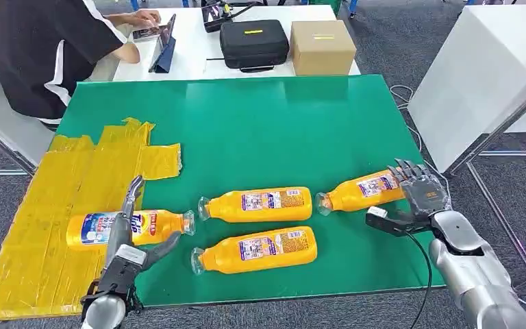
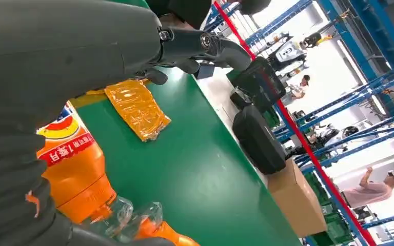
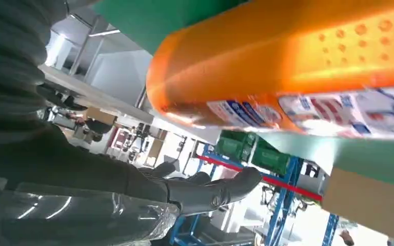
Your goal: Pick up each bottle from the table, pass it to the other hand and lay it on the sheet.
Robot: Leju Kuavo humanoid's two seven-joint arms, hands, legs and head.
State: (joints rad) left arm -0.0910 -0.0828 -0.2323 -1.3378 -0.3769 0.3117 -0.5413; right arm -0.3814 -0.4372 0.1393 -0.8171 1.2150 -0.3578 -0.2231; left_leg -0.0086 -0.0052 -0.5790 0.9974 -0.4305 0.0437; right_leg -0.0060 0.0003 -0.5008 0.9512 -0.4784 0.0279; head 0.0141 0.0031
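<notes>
- The left hand [image 1: 129, 248] is hovering at the near left of the green table [image 1: 260, 123], fingers spread and grasping nothing, just over the leftmost orange bottle [image 1: 127, 227]
- That bottle is lying on its side with its base on the yellow taped sheet [image 1: 41, 233] and its clear neck sticking out onto the green
- The nearest middle bottle [image 1: 257, 249] is lying on the green just in front of another bottle [image 1: 257, 204], both with necks pointing left
- The right hand [image 1: 414, 199] is reaching at the base of the rightmost bottle [image 1: 363, 191] near the table's right edge, fingers apart around its end; I cannot tell whether it is gripping
- The right wrist view is showing that bottle's rounded base [image 3: 287, 66] close up, with a thumb [image 3: 215, 192] held apart from it
- The left wrist view is showing the label of the left bottle [image 2: 72, 164] and two clear necks meeting
- Farther off, a black case [image 1: 253, 42] and a cardboard box [image 1: 322, 46] are sitting on a white table [image 1: 192, 48], where a person in black [image 1: 41, 48] is handling a tablet [image 1: 164, 41]
- The left wrist view is catching blue racking [image 2: 369, 77] and people standing far off
</notes>
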